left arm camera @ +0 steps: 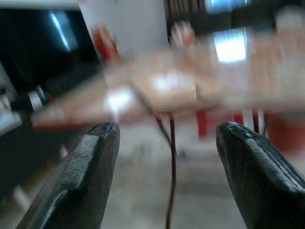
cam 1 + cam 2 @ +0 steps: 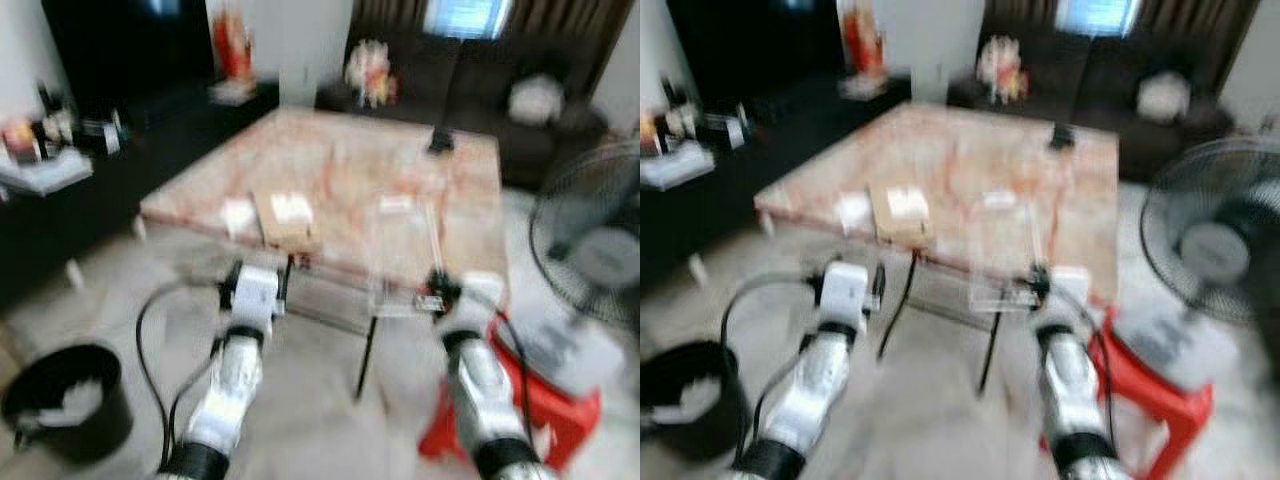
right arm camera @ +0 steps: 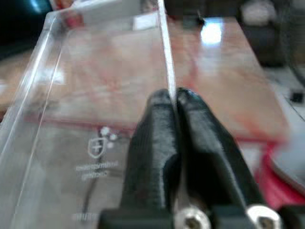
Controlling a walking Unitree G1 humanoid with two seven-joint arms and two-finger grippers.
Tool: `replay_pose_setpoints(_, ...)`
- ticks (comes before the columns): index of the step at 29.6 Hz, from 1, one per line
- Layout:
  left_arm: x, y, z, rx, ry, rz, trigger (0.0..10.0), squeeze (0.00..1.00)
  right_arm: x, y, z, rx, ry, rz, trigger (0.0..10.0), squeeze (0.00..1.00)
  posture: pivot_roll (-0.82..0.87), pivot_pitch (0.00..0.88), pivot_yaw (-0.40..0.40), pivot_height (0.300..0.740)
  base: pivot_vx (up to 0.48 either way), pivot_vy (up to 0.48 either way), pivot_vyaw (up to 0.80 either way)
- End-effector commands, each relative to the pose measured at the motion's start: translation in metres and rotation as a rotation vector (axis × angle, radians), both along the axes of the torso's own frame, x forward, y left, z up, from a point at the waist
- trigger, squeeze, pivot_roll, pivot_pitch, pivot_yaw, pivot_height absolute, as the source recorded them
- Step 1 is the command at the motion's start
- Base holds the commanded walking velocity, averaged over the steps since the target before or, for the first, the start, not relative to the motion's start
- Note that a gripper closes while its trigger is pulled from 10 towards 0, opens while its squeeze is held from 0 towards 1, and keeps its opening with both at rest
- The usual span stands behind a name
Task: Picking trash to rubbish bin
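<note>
**Clear tray pinched at the table's near edge**

Nearest, one black bin (image 2: 65, 400) sits on the floor, left. Right gripper (image 3: 174, 102) is clamped on one clear tray's (image 3: 95, 86) wall. Left gripper (image 1: 164, 138) is spread apart. Beyond, one cardboard piece (image 2: 285, 220) lies at the table's (image 2: 400, 160) near edge.

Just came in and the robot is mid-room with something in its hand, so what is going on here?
The robot stands before the marble-topped table, its right pincer shut on the wall of a clear plastic container, held at the table's near edge. The left pincer is open and holds nothing, aimed toward a brown box on the table. A black rubbish bin stands on the floor to its left.
</note>
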State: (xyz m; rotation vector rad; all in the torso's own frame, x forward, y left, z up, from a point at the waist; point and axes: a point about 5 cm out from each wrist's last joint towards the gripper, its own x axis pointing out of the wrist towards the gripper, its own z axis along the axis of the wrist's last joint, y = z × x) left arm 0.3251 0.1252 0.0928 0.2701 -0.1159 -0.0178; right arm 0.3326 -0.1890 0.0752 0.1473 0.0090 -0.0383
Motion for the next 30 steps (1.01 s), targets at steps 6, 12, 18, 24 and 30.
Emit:
replay_pose_setpoints(6,-0.018,0.017,-0.054,-0.034,0.27,0.046,10.0,0.0,-0.028,-0.03,-0.047,-0.007,0.258,-0.048,10.0,0.0,-0.08,0.005,-0.077,0.74,0.0,0.0,0.0)
replay_pose_setpoints(12,-0.072,0.042,-0.126,-0.023,0.634,0.141,10.0,0.0,-0.092,-0.047,-0.11,0.023,0.594,-0.093,10.0,0.0,-0.09,0.008,-0.078,0.74,0.0,0.0,0.0)
replay_pose_setpoints(18,-0.12,0.051,-0.162,-0.028,0.873,0.194,10.0,0.0,-0.13,-0.044,-0.137,0.023,0.767,-0.115,10.0,0.0,-0.08,0.009,-0.081,0.74,0.0,0.0,0.0)
replay_pose_setpoints(24,-0.162,0.062,-0.184,-0.071,1.05,0.3,10.0,0.0,-0.15,-0.039,-0.15,0.046,0.854,-0.13,10.0,0.0,-0.1,0.031,-0.079,0.74,0.0,0.0,0.0)
replay_pose_setpoints(30,-0.148,0.057,-0.178,-0.056,1.007,0.263,10.0,0.0,-0.147,-0.039,-0.149,0.032,0.852,-0.113,10.0,0.0,-0.09,0.04,-0.085,0.74,0.0,0.0,0.0)
